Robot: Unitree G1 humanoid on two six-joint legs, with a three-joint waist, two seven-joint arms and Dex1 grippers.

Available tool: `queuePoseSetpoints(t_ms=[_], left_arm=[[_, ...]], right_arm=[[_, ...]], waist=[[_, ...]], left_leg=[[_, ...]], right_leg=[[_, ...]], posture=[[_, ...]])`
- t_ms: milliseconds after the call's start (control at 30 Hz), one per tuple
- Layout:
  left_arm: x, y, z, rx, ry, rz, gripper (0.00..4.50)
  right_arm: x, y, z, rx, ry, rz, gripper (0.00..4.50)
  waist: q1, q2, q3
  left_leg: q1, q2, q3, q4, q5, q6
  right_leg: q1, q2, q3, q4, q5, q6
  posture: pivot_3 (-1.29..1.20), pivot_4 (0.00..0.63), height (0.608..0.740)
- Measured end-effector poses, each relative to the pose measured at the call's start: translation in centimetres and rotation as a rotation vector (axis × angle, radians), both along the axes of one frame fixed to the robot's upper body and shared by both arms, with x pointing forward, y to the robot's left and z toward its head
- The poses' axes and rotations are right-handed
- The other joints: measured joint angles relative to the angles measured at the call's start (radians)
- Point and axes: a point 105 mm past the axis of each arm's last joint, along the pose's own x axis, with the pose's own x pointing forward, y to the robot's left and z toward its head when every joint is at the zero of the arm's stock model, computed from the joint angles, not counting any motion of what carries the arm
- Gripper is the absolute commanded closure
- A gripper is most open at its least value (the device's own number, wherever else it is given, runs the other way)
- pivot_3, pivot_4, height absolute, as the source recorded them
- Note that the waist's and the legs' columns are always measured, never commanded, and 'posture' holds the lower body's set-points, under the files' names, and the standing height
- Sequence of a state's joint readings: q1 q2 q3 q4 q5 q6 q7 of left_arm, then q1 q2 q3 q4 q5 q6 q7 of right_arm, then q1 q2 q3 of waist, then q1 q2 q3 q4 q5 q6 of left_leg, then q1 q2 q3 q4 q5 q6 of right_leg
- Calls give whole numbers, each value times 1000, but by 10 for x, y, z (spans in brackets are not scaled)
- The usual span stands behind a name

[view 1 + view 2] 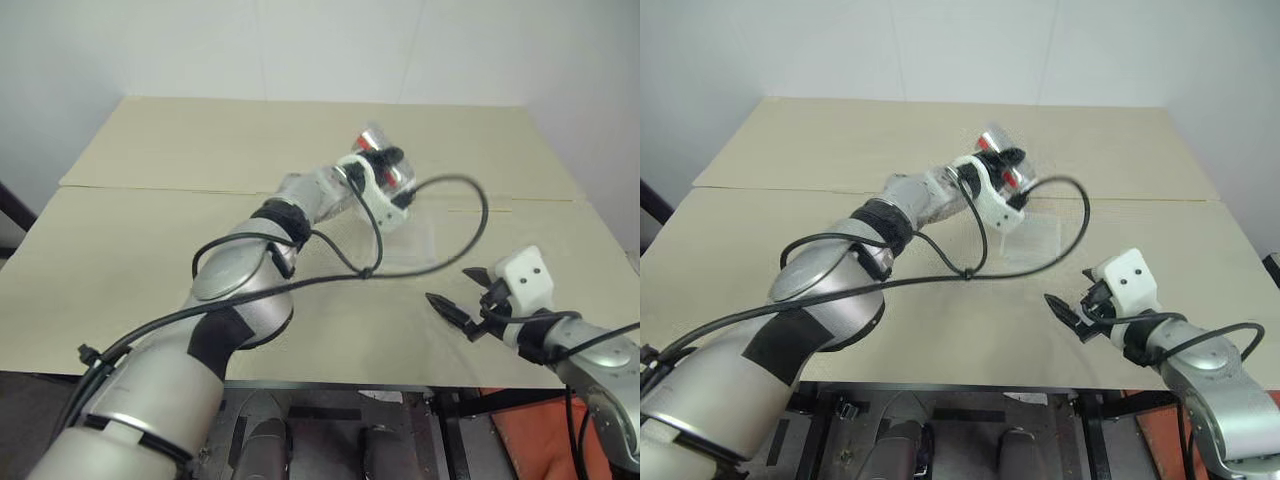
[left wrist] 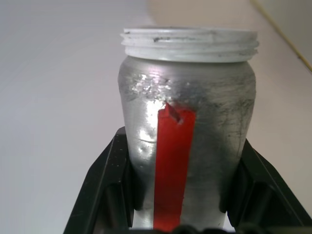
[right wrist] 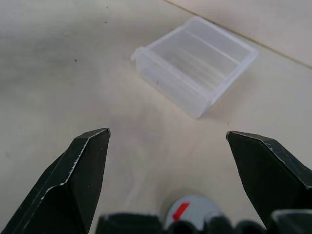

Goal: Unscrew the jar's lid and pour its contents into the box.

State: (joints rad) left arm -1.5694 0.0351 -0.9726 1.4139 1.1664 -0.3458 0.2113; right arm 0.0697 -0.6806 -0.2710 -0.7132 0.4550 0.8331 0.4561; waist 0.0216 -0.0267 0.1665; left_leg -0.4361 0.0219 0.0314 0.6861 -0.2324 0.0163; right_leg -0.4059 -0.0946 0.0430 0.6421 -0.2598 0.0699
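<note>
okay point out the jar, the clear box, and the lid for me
jar (image 2: 187, 131): left wrist view, on its silvery side by the red strip.
box (image 3: 195, 61): right wrist view, on its clear wall.
lid (image 3: 191, 210): right wrist view, on its grey top beside the red mark.

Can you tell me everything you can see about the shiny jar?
The jar is a small silvery cylinder that looks like scuffed metal, with a red strip running down its side. Its lid is off, so the pale threaded neck is bare. The left gripper is shut on its body, one black finger on each side. It is held up in the air, tipped over, above the table near the clear box. Nothing else touches it. Its inside cannot be seen.
</note>
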Motion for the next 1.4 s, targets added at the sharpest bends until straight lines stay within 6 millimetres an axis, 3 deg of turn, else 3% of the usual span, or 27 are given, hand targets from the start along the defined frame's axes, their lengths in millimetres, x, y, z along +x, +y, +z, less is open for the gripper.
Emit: queuePoseSetpoints(t_ms=[133, 600, 700, 800, 933, 1067, 1400], left_arm=[[-1, -2, -9, 111, -62, -20, 2557], [0, 0, -5, 76, -53, -7, 2557], [5, 5, 4, -143, 99, 72, 2557], [8, 9, 3, -520, 444, 171, 2557], [11, 20, -15, -1105, 1011, 267, 2557], [13, 35, -25, -1516, 1394, 254, 2557], [21, 58, -28, -1640, 1402, 267, 2557]], right_arm=[[-5, -2, -1, 2, 0, -30, 56], [-10, -6, -1, -11, 1, -57, 56], [-9, -6, -2, -10, 4, -50, 56], [-6, -6, -2, -10, 8, -45, 56], [-5, -5, -2, -8, 10, -39, 56], [-3, -4, -3, -9, 15, -32, 56], [3, -2, -3, -18, 31, 9, 56]], waist=[[-4, 0, 0], [-8, 0, 0], [-9, 0, 0], [-9, 0, 0], [-11, 1, 0], [-13, 1, 0], [-11, 1, 0]], left_leg=[[0, 0, 0, 0, 0, 0], [0, -1, 0, 0, 0, 0], [0, -1, 0, 0, 0, 0], [0, -1, 0, 1, 0, 1], [0, -1, -1, 2, 0, 1], [0, -1, -2, 3, 0, 1], [0, -2, -3, 3, 0, 1]], right_leg=[[0, 0, 0, 0, 0, 0], [0, -1, 0, 1, 0, 0], [0, -1, 0, 1, 0, 0], [0, -2, 0, 2, 0, 0], [0, -2, 0, 5, 0, 0], [1, -2, -1, 5, 0, 0], [2, -2, -1, 6, 0, 0]], posture=[[0, 150, 740], [0, 150, 740], [0, 150, 740], [0, 150, 740], [0, 150, 740], [0, 150, 740], [0, 150, 740]])
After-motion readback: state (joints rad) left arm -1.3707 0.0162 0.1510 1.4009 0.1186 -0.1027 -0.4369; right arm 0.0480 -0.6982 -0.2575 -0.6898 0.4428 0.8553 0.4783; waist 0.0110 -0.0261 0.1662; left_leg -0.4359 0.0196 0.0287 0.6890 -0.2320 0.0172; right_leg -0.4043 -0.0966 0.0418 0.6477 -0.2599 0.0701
